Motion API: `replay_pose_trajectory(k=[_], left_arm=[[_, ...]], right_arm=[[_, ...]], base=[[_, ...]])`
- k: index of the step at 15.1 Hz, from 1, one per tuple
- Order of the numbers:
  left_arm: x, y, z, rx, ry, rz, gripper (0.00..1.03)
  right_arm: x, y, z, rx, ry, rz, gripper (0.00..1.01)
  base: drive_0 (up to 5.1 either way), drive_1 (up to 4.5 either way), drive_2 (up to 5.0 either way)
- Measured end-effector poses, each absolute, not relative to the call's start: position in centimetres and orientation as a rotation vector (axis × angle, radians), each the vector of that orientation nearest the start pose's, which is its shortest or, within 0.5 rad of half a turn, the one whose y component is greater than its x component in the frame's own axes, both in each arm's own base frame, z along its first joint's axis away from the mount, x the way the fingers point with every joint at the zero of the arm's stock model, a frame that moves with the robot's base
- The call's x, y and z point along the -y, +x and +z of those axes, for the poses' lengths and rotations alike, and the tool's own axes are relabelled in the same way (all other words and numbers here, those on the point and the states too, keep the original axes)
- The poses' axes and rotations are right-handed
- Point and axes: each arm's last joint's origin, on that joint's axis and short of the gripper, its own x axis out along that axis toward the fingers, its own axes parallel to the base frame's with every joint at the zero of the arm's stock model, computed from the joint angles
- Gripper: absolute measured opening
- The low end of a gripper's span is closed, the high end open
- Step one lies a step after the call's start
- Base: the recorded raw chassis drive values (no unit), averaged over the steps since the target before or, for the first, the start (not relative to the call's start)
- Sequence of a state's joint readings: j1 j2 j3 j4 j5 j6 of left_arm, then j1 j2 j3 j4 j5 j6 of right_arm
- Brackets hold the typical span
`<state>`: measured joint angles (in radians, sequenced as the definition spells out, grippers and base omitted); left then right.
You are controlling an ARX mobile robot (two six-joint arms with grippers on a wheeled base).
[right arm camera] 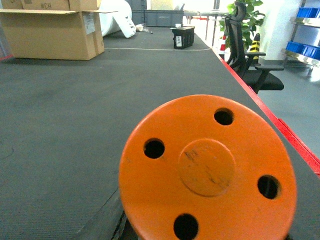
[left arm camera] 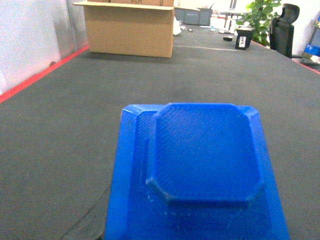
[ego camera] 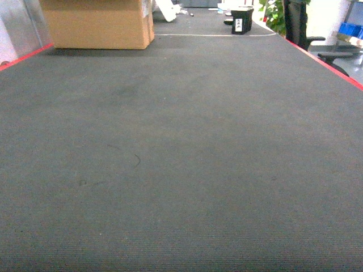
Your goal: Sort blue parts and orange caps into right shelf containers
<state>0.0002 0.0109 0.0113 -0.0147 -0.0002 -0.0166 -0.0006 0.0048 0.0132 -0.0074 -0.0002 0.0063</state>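
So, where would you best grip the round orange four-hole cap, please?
Probably by its rim, jaws closing across the disc from opposite sides: the orange cap shows a flat face with four small holes and no handle.

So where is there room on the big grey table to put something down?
Nearly everywhere: the grey table is bare from the near edge up to the cardboard box at far left and the small black bin at far right, between the red edges. Only that far end is crowded. Close to the left wrist camera sits a blue part, and close to the right one an orange cap.
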Motion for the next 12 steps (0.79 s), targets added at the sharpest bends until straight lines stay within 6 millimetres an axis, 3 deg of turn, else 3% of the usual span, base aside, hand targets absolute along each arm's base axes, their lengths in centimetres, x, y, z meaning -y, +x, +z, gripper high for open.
replay_pose_trajectory(k=[8, 12], left_arm=[[0.00, 9.76, 16.58, -0.006, -0.017, 0.000, 0.42], [-0.01, 9.77, 16.58, -0.007, -0.017, 0.002, 0.42]], right_arm=[[0.00, 9.72, 16.71, 0.002, 0.007, 0.000, 0.45], [0.00, 9.72, 16.70, 0.002, 0.007, 0.000, 0.45]], base=[[0.0, 0.00, 0.0], [-1.7, -1.72, -1.7]])
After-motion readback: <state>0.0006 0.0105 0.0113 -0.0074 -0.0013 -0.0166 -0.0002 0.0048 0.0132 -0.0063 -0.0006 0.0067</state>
